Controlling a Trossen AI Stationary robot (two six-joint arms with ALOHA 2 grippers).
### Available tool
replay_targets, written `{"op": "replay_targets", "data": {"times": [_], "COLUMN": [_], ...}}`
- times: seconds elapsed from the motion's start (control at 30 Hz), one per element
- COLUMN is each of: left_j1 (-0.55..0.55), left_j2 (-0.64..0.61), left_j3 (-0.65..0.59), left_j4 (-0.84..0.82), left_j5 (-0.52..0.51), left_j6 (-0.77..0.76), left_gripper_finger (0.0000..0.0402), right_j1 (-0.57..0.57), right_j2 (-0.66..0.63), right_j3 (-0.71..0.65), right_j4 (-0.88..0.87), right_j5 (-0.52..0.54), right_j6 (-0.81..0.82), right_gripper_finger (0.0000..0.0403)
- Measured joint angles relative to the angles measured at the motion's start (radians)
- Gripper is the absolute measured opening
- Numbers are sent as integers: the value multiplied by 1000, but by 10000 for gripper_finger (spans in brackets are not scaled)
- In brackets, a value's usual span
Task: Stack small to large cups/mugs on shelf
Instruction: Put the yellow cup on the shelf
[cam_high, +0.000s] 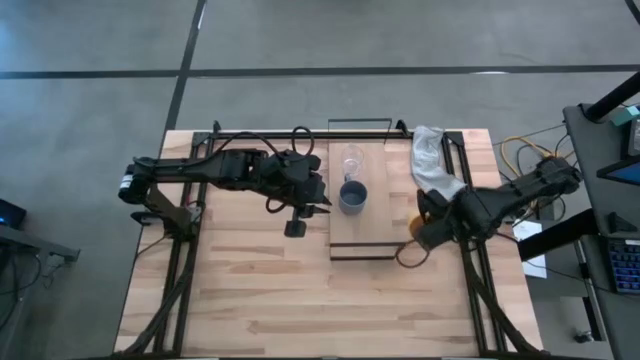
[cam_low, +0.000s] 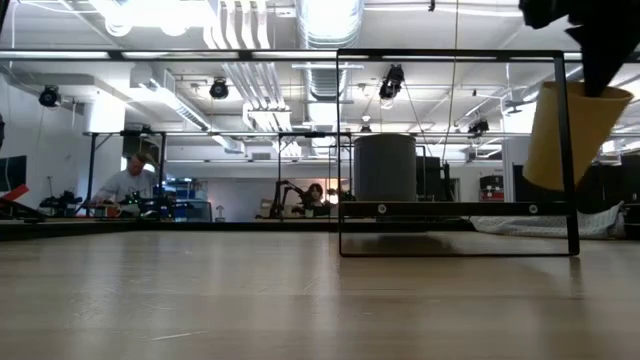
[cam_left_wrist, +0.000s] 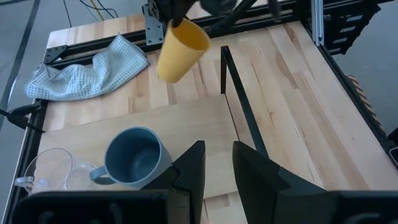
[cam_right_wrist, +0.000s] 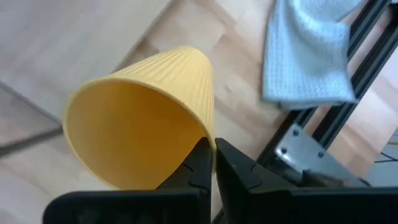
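Note:
The yellow-orange cup (cam_right_wrist: 149, 124) hangs from my right gripper (cam_right_wrist: 213, 158), which is shut on it, above the table by the shelf's right edge (cam_high: 418, 226); it also shows in the low view (cam_low: 572, 135). The blue-grey cup (cam_high: 352, 195) stands on its base on the light-wood shelf (cam_high: 360, 238), mouth up. The clear glass (cam_high: 352, 160) stands just beyond it. My left gripper (cam_left_wrist: 219, 165) is open and empty over the shelf's left part (cam_high: 322, 192), with the blue-grey cup (cam_left_wrist: 134, 158) beside one finger. My right gripper pinches the yellow-orange cup's rim (cam_right_wrist: 210, 138), one finger inside the mouth and one outside on the ribbed wall. The fingers come from above. The cup hangs below them, lifted clear of the table, mouth up and tilted.
A white waffle cloth (cam_high: 435, 160) lies crumpled at the table's far right, by the black frame rail (cam_high: 470, 200). The shelf's thin black wire frame (cam_low: 455, 150) stands up at its short ends. People sit at desks in the room beyond (cam_low: 125, 185).

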Motion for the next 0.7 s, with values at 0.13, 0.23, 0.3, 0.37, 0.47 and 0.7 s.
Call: {"op": "replay_targets", "data": {"times": [0.13,0.23,0.3,0.37,0.47,0.7], "left_j1": [0,0,1,1,1,1], "left_j2": [0,0,0,0,0,0], "left_j3": [0,0,0,0,0,0], "left_j4": [0,0,0,-2,-13,-47], "left_j5": [0,-3,-27,-74,-136,-189], "left_j6": [0,0,0,-1,-2,-41], "left_gripper_finger": [68,68,68,68,68,68], "right_j1": [-69,-117,-148,-176,-212,-294], "right_j2": [-24,-32,-35,-29,0,93], "right_j3": [1,29,57,89,150,299], "right_j4": [32,99,161,217,221,208], "right_j5": [13,13,13,13,-3,-82], "right_j6": [-77,-165,-242,-329,-454,-615], "right_gripper_finger": [9,9,9,9,9,9]}}
